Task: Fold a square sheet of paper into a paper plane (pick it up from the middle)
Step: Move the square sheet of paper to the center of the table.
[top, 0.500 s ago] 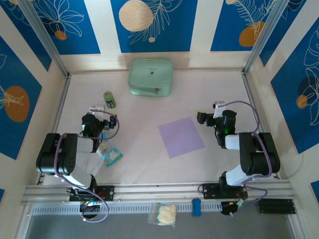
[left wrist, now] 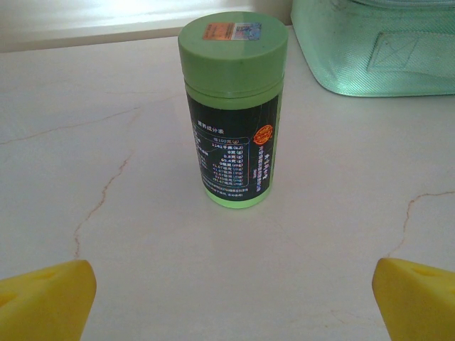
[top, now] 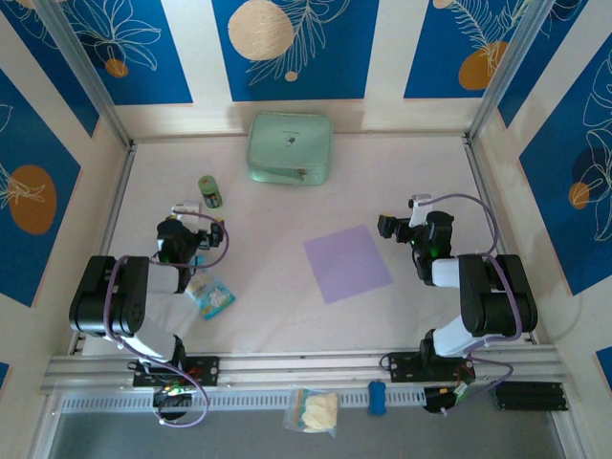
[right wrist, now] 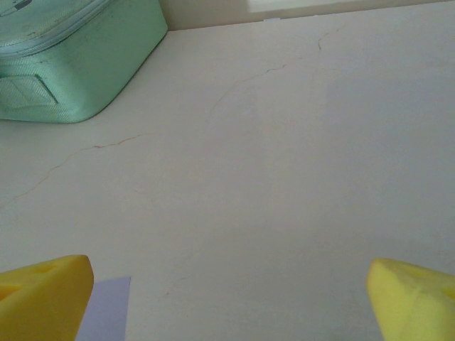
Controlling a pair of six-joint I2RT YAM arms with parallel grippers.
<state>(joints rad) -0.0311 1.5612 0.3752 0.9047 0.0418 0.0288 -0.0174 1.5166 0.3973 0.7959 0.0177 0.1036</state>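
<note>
The square sheet of paper (top: 347, 264) lies flat and uncreased near the middle of the tabletop (top: 268, 316). The right pincer (right wrist: 229, 298) sits at its 3 o'clock. The left pincer (left wrist: 227, 298), off at 9 o'clock, faces a green supplement bottle (left wrist: 233, 106). Both gape empty. Folding looks unstarted; the next move likely calls for pinching the sheet's middle.

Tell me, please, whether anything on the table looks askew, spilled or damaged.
Nothing looks spilled or damaged. The square sheet of paper lies flat but turned askew to the edges of the table.
</note>
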